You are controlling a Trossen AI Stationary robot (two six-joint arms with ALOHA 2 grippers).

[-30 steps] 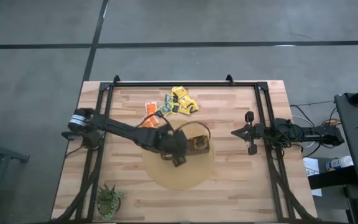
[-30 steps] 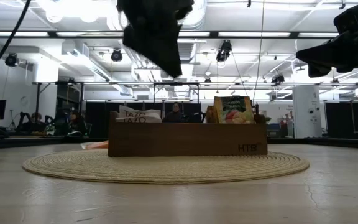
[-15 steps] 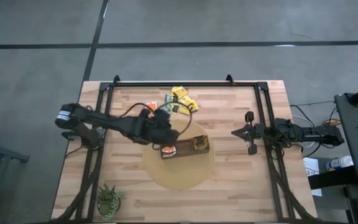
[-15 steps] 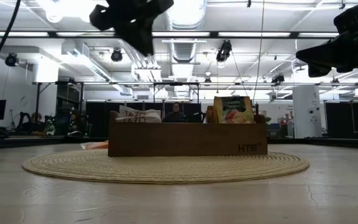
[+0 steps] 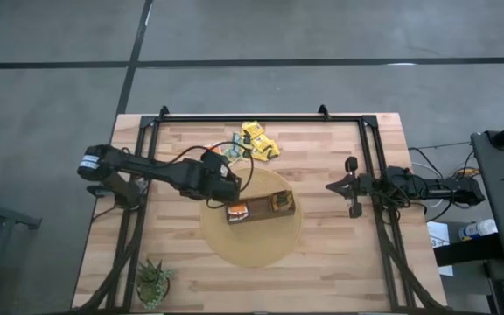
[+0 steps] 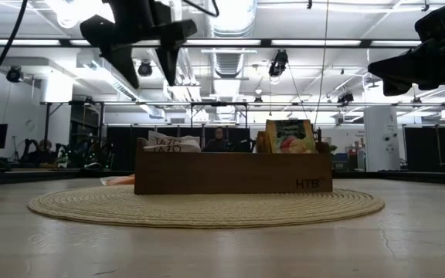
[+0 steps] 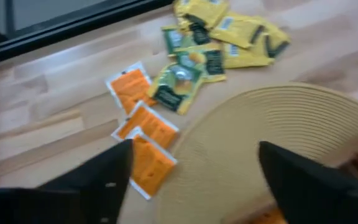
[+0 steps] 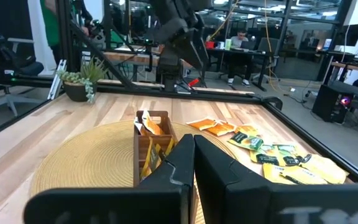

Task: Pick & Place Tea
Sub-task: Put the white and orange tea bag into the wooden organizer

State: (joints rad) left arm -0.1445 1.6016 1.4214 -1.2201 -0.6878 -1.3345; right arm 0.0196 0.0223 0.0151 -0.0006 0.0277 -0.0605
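A light wooden plank table (image 5: 339, 254) carries everything, with a round woven straw mat (image 5: 252, 241) at its middle and a long dark-brown compartmented wooden box (image 5: 261, 207) standing on the mat. A small green potted plant (image 5: 153, 282) sits at one near corner, well apart from the work.

My left pincer (image 5: 226, 181) hangs above the mat's edge, between the box and the loose sachets, its fingers (image 7: 98, 180) spread wide with nothing between them. My right pincer (image 5: 350, 185) waits off to the side by the frame rail, its fingers pressed together and empty.

The box already holds some tea: an orange sachet (image 5: 237, 211) lies in the end compartment nearest my left pincer, and more packets stand in the one at the far end. Left on the bare table are a few flat orange square sachets (image 7: 143, 134), a dark green sachet (image 7: 176, 88) just beside them, and a heap of yellow sachets (image 7: 241, 37) further along.

I judge the task well under way but unfinished; most sachets remain outside the box, and the orange ones lie closest to my open fingers.
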